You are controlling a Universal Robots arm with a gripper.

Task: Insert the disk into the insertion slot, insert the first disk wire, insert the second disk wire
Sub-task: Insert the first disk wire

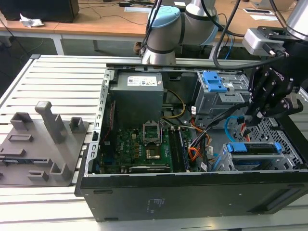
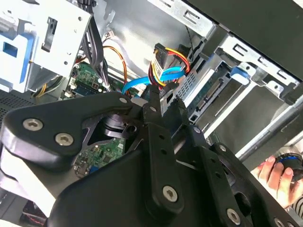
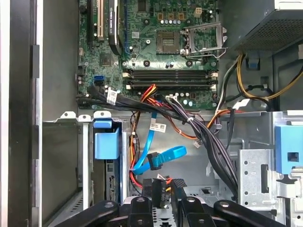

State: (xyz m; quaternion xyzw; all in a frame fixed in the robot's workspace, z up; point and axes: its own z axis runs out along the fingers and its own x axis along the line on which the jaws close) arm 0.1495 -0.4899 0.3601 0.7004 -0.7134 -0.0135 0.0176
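Overall, a slatted metal table (image 1: pixel 57 77) carries an open black computer case (image 1: pixel 192 197) lying on its side, with a grey moulded fixture (image 1: pixel 48 139) beside it on the exterior view's left. The robot arm (image 1: pixel 163 29) reaches over the case from behind. Inside, the green motherboard (image 3: pixel 165 47) fills the middle, and a taller grey cage with a blue latch (image 1: pixel 216 89) stands toward the exterior view's right. Next to that cage is the insertion slot (image 1: pixel 267 127), a perforated bay with the disk (image 1: pixel 255 148) already seated in it on blue rails.

The gripper (image 3: pixel 161 187) hangs just beside the slot, its fingers drawn narrow but not yet closed on the black plug of the first disk wire (image 2: pixel 176 60), whose red, orange and yellow strands fan out on either side of the fingertips. The second disk wire (image 3: pixel 168 153) loops free just past the fingertips, apart from them, its dark plug (image 3: pixel 154 161) hanging loose. A person's hand (image 2: pixel 277 175) shows at the case's edge in the second wrist view.
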